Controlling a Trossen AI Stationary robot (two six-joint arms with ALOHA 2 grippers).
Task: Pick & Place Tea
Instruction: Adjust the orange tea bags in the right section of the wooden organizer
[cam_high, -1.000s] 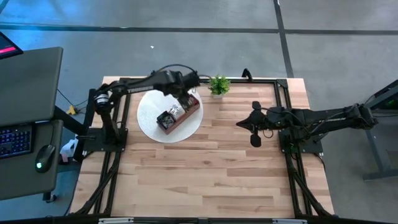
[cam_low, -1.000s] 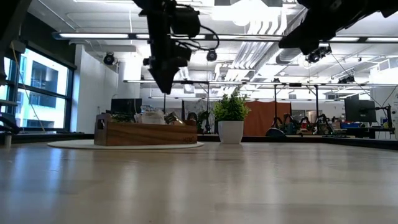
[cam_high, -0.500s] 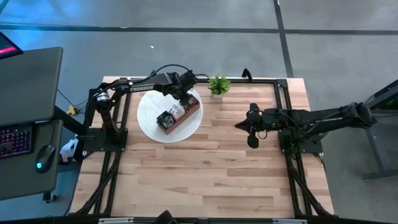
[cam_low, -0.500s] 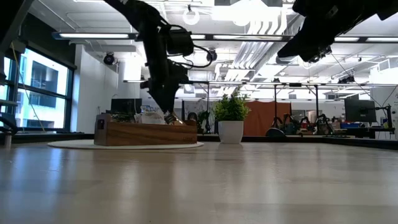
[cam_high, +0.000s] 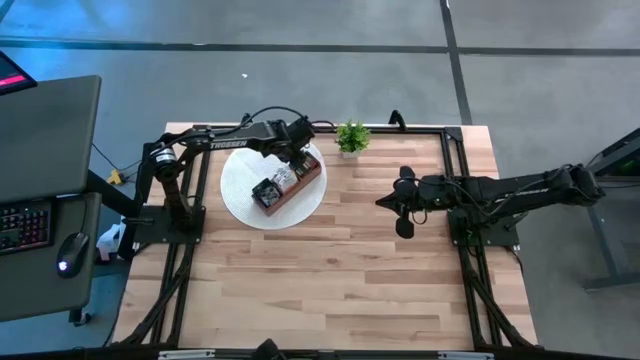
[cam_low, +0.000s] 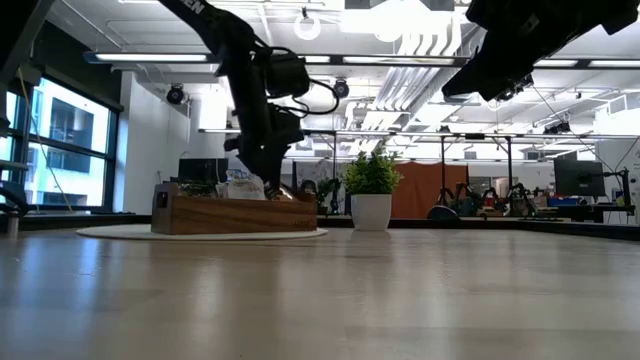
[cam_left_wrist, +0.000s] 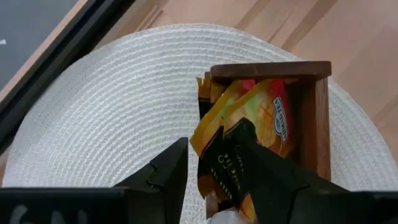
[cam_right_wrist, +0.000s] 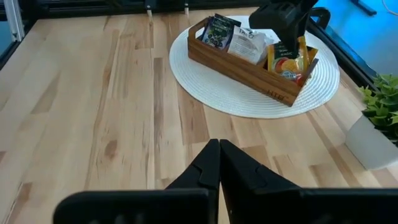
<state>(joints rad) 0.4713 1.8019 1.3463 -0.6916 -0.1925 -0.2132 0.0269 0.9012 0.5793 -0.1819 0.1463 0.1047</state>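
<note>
- Left tool (cam_left_wrist: 211, 163): lowered into the end compartment of the wooden box (cam_high: 287, 181), the end nearest the potted plant (cam_high: 351, 136). Its two dark fingers (cam_left_wrist: 168, 171) are spread apart and straddle the sachets standing there. An orange-yellow sachet (cam_left_wrist: 258, 115) and a dark sachet with pale lettering (cam_left_wrist: 221, 163) lie between them. Whether the fingers press on either sachet cannot be told.
- Left arm: reaches from its base at the left edge of the surface (cam_high: 330, 270) across the white round mat (cam_high: 240, 185) to the box.
- Tea: all seen sachets sit in the wooden box. The right wrist view shows a dark sachet (cam_right_wrist: 218, 29) at one end, a white sachet (cam_right_wrist: 247, 41) in the middle, and orange-red-yellow sachets (cam_right_wrist: 287, 62) at the end under the left tool.
- Wooden box: stands on the white round mat, at the rear left part of the surface, set at an angle to the surface's edges.
- Right tool (cam_high: 403, 205): held above bare wood, right of centre, well apart from the box. Its fingers are pressed together, with nothing between them.
- Potted plant: stands at the rear edge of the surface, just beside the mat, apart from both tools.
</note>
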